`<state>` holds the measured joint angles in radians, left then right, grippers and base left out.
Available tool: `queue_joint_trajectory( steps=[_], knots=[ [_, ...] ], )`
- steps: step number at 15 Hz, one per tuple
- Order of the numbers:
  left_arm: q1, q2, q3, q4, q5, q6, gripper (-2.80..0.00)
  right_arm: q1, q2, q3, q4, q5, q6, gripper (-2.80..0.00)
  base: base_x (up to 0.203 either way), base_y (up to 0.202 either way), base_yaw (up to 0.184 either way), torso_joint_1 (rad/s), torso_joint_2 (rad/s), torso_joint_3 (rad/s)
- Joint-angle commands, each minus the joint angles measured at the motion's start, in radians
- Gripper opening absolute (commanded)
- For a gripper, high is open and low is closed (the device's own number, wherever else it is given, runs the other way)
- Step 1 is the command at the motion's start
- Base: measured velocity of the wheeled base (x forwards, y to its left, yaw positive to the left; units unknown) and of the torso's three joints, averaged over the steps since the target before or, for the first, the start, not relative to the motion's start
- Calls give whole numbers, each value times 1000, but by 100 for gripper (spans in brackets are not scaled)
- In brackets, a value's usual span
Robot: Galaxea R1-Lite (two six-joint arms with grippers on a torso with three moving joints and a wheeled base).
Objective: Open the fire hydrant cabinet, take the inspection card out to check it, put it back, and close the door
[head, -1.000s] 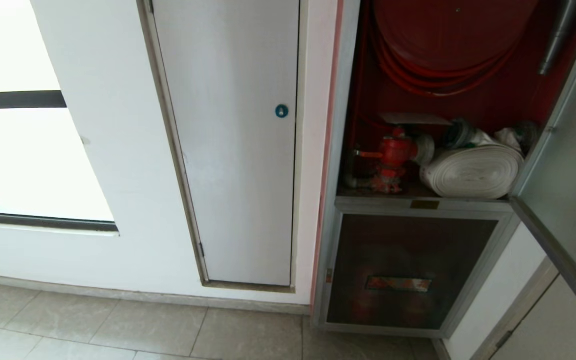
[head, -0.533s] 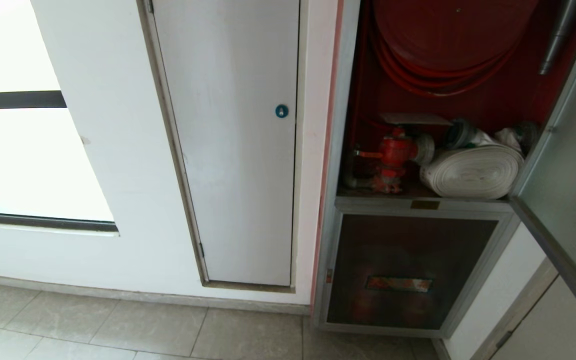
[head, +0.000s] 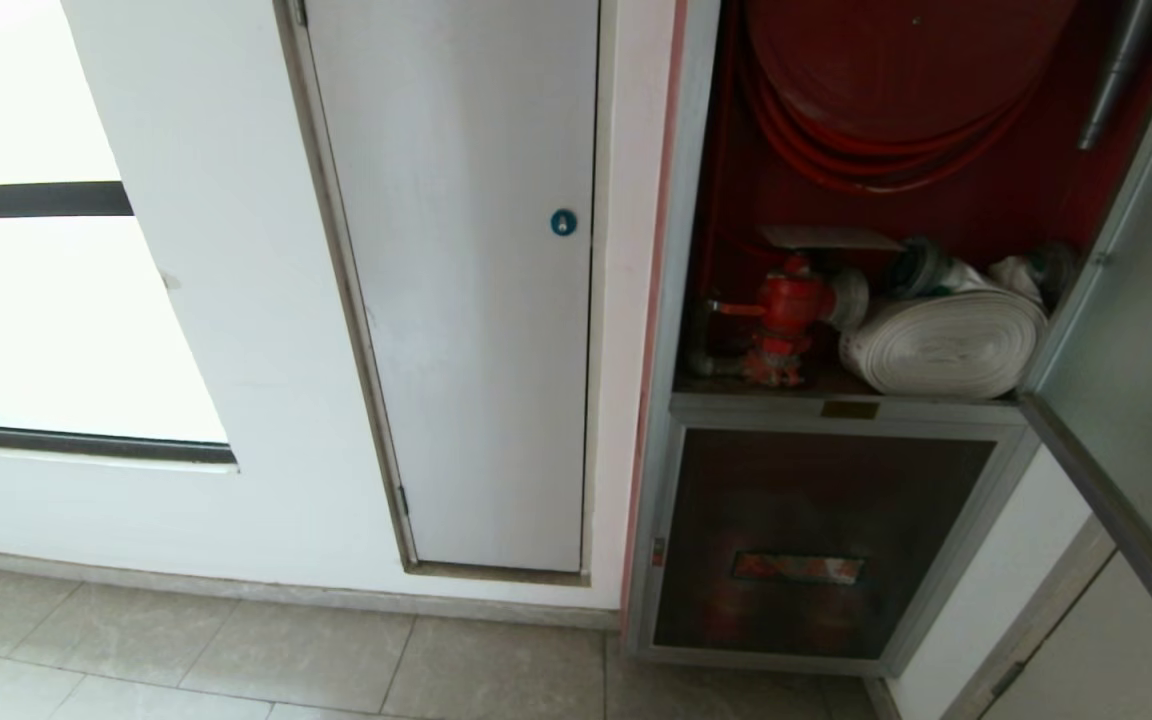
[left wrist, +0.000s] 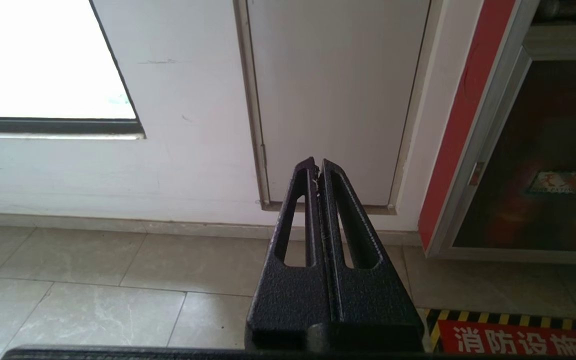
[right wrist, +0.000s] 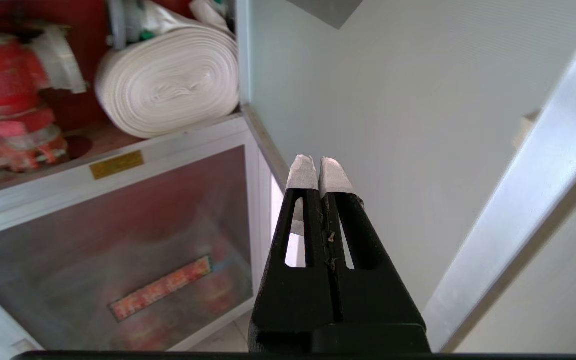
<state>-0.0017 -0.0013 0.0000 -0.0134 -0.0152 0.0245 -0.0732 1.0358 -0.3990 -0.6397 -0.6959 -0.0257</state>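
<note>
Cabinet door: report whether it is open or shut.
Open. The door stands swung out to the right, leaving the fire hydrant cabinet exposed, with red valve and rolled white hose in plain view.

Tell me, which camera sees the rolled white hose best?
The right wrist view: the rolled white hose fills its upper corner, coils plain, beside the red valve. The head view shows the hose whole but smaller, inside the fire hydrant cabinet. The left wrist view misses it.
</note>
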Motion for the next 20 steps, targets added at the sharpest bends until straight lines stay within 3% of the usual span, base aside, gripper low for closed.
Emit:
queue_joint_trajectory(
  steps=[1, 7, 11, 15, 20],
  knots=[
    [0, 0, 6, -1, 0, 0, -280, 13, -56, 17, -3, -5, -4, -280, 0, 0, 0, 0, 0, 0],
    [0, 0, 6, 0, 0, 0, -280, 12, -278, 73, 29, -14, -57, -280, 0, 0, 0, 0, 0, 0],
    [0, 0, 6, 0, -1, 0, -280, 14, -524, 84, 246, 10, -57, -280, 0, 0, 0, 0, 0, 0],
    [0, 1, 6, -3, 0, 0, -280, 16, -743, 119, 404, 212, -56, -280, 0, 0, 0, 0, 0, 0],
    [0, 0, 6, -1, 0, 0, -280, 47, -848, 217, 439, 519, -24, -280, 0, 0, 0, 0, 0, 0]
  ],
)
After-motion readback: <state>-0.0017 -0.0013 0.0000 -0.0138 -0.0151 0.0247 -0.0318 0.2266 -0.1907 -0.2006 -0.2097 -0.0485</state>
